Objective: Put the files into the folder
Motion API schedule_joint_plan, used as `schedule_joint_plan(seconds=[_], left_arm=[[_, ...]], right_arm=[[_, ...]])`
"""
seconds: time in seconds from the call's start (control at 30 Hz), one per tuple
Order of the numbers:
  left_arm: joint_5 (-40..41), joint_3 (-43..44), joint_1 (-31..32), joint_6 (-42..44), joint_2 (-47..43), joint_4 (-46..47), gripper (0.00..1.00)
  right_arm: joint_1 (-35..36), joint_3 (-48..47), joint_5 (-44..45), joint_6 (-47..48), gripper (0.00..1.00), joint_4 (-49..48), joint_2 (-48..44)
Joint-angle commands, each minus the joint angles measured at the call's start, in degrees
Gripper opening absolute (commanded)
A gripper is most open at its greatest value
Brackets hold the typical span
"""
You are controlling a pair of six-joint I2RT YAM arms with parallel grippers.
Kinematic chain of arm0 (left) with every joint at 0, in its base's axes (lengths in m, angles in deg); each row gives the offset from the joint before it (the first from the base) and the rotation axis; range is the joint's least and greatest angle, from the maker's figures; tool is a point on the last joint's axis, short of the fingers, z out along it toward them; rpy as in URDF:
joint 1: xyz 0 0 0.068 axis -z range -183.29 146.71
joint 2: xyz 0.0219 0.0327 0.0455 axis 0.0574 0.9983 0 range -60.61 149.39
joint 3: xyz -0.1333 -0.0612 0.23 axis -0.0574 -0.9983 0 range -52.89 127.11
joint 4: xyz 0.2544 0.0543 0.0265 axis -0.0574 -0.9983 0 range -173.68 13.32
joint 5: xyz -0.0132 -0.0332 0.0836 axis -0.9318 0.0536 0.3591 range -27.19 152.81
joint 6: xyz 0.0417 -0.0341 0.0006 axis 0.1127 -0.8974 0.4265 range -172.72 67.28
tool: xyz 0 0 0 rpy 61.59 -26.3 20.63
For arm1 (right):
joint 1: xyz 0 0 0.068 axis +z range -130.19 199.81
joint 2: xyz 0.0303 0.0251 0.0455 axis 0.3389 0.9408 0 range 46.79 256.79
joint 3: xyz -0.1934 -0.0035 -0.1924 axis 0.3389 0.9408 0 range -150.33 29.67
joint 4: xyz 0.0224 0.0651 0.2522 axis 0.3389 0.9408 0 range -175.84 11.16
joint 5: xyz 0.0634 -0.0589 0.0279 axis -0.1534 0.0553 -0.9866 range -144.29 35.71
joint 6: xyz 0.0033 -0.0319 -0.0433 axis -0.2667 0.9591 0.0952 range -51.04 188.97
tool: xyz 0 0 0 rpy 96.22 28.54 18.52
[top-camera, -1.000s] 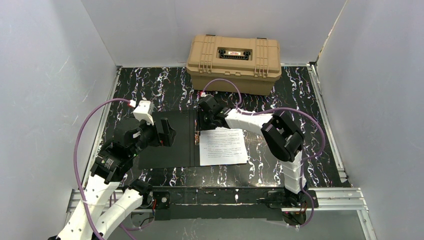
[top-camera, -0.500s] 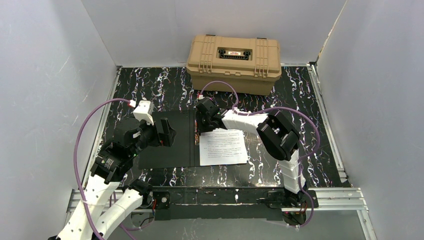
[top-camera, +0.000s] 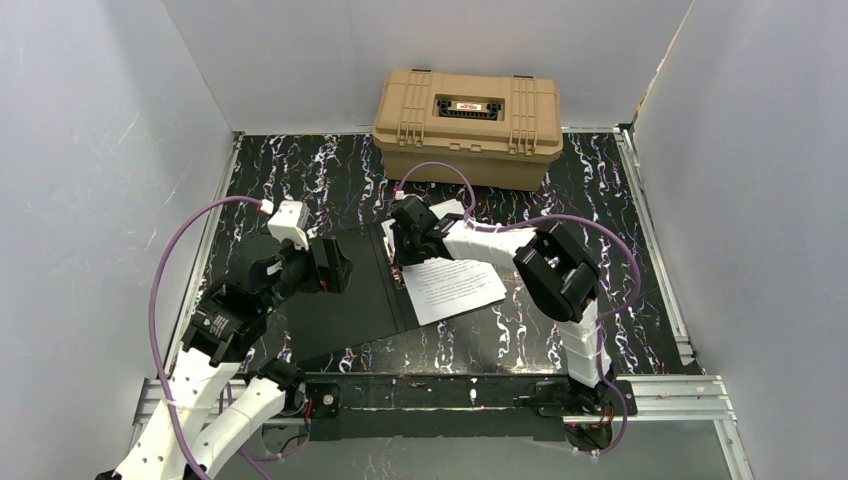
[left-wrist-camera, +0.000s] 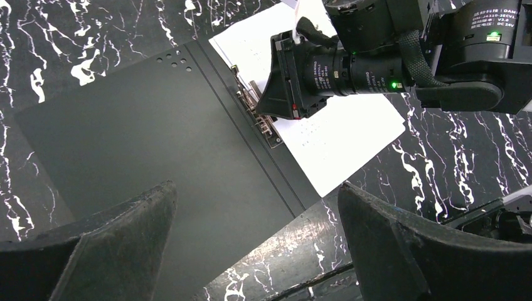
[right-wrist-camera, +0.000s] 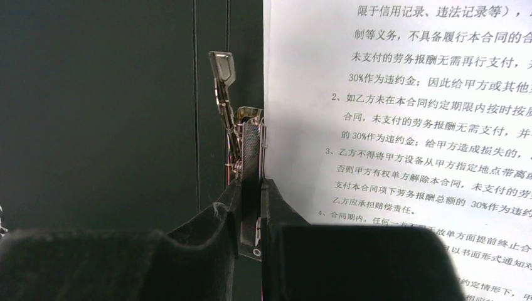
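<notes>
The folder (top-camera: 330,300) lies open on the table, black inside up, turned askew. The files (top-camera: 455,285), white sheets of dense print, rest on its right half next to the spine. My right gripper (top-camera: 400,250) is down at the spine. In the right wrist view it (right-wrist-camera: 251,188) is shut on the folder's metal clip (right-wrist-camera: 241,141), with the files (right-wrist-camera: 401,125) just to the right. My left gripper (top-camera: 330,265) hovers open over the folder's left half (left-wrist-camera: 125,125); nothing is between its fingers (left-wrist-camera: 125,238).
A tan plastic hard case (top-camera: 465,125) stands at the back of the black marbled table (top-camera: 600,190). Grey walls close in on three sides. Purple cables loop over both arms.
My right gripper has closed onto the clip at the spine. The folder and the files on it have swung counter-clockwise, near end to the right. The left arm has barely moved.
</notes>
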Motion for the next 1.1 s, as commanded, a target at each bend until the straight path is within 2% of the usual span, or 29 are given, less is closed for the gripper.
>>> schedule_joint_plan(seconds=[0.0,0.3,0.6,0.7,1.07], left_arm=[[-3.75,-0.90,-0.21,0.19,1.17,-0.51,0.98],[-10.47,-0.32,0.13,-3.25,6.35,0.29,0.98],[-12.12,-6.03,2.80,-13.47,9.47,5.70,0.98],[-9.89,-8.45,4.67,-16.36,12.36,7.29,0.98],[-7.34,-12.34,5.77,-21.51,22.57,13.32,0.98]], right_arm=[[0.24,1.73,1.96,2.65,0.07,1.26,-3.78],[0.20,7.22,2.60,7.33,0.06,2.96,-9.71],[-0.05,11.09,2.24,10.10,0.07,3.66,-13.29],[-0.11,11.68,1.68,10.43,0.10,3.72,-13.76],[-0.10,12.95,2.20,10.18,0.37,3.90,-16.00]])
